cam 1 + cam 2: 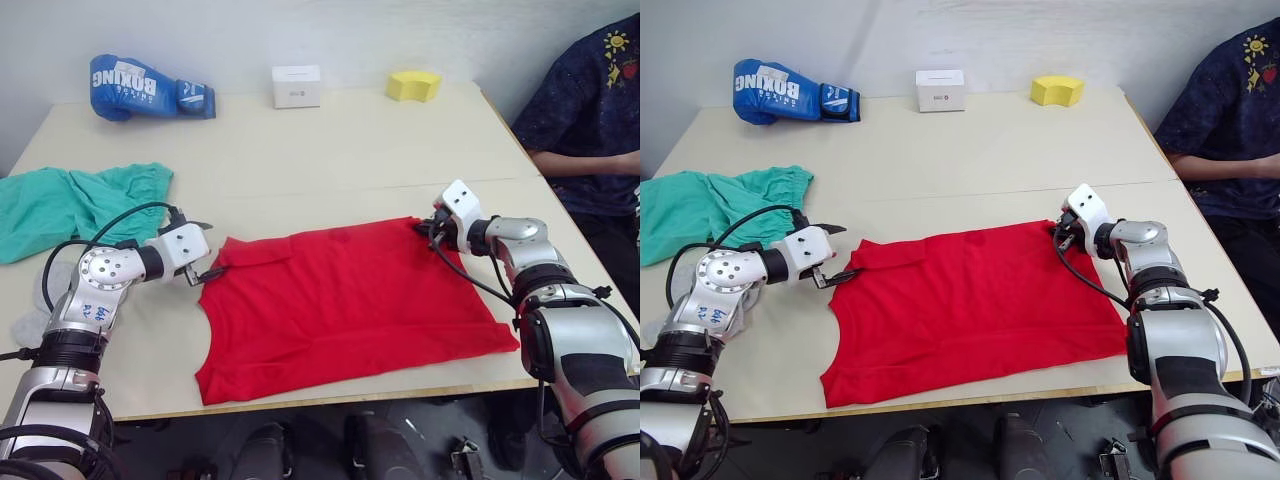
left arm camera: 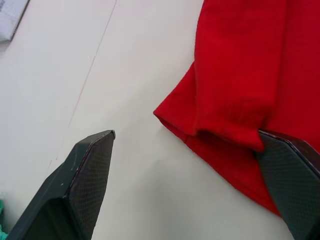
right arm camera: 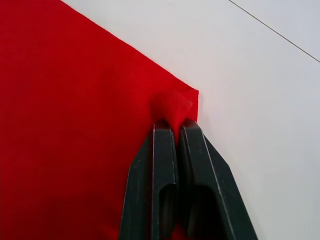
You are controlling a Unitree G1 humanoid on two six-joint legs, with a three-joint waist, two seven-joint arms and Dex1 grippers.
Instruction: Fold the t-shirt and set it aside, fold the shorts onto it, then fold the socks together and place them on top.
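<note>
The bright red short-sleeved cloth t-shirt (image 1: 350,300) lies spread flat on the near half of the pale beige table (image 1: 330,150), its lower edge close to the table's front edge and a folded-over sleeve at its upper left corner. The right gripper (image 3: 177,125) has its two black fingers pressed together on the shirt's far right corner, pinching a small raised tuck of red cloth between the tips. The left gripper (image 2: 187,142) sits at the opposite upper corner with its fingers spread wide: one finger (image 2: 90,170) rests over bare tabletop, and the other (image 2: 292,170) lies against the folded sleeve, with the sleeve's hem in the gap between them. The teal-green soft cloth shorts (image 1: 75,200) with a gathered waistband lie crumpled on the table's left side, beyond the left arm and apart from the shirt. A small light grey knit sock (image 1: 30,325) peeks out at the left edge of the table, just beside the left forearm and partly hidden by it. Along the far edge of the table, well apart from the garments, stand a blue boxing glove (image 1: 150,88) with white lettering, a small white box (image 1: 296,86) and a yellow foam block (image 1: 414,85). A person in a dark patterned shirt (image 1: 590,110) sits at the right side of the table, with a forearm resting near its corner.
</note>
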